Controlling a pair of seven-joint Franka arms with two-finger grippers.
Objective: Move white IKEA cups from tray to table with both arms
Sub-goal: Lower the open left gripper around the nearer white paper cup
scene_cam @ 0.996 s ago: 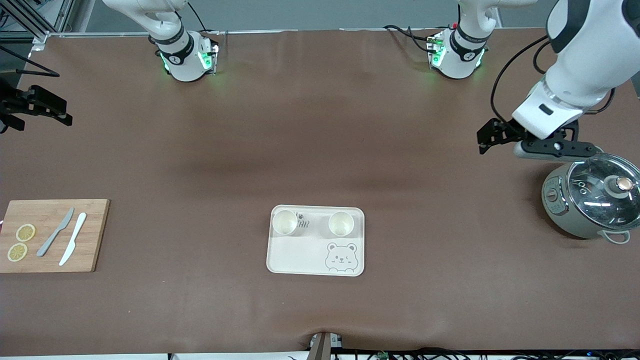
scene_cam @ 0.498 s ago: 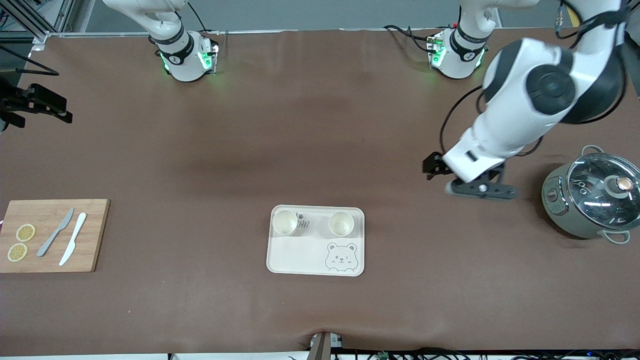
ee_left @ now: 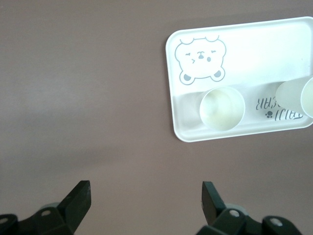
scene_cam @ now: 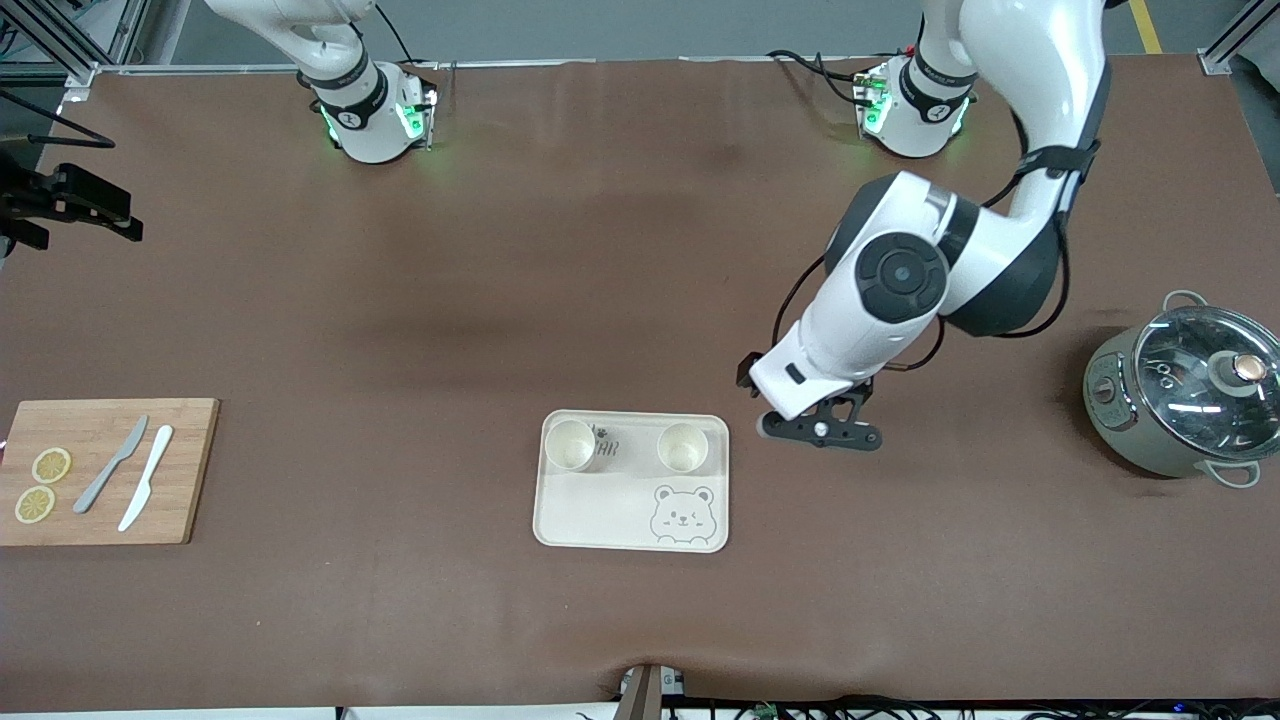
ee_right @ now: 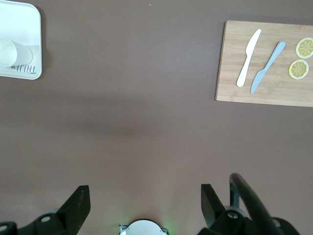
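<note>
Two white IKEA cups stand upright on the bear tray (scene_cam: 600, 520), along its edge farther from the front camera: one (scene_cam: 571, 444) toward the right arm's end, one (scene_cam: 683, 447) toward the left arm's end. My left gripper (scene_cam: 818, 433) is open and empty over bare table beside the tray, toward the left arm's end. Its wrist view shows its gripper (ee_left: 145, 191), the tray (ee_left: 264, 54), one whole cup (ee_left: 222, 108) and the other cup (ee_left: 298, 98) cut by the frame edge. My right gripper (ee_right: 145, 193) is open and empty, high over the table by its own base (ee_right: 142, 228).
A lidded grey-green pot (scene_cam: 1185, 400) stands at the left arm's end. A wooden board (scene_cam: 190, 470) with two knives (scene_cam: 130, 478) and lemon slices (scene_cam: 42, 485) lies at the right arm's end. Black gear (scene_cam: 70, 205) juts in at that end's edge.
My left arm has swung from above the pot across the table to just beside the tray, its gripper open throughout. The cups, the tray and the right arm have not moved.
</note>
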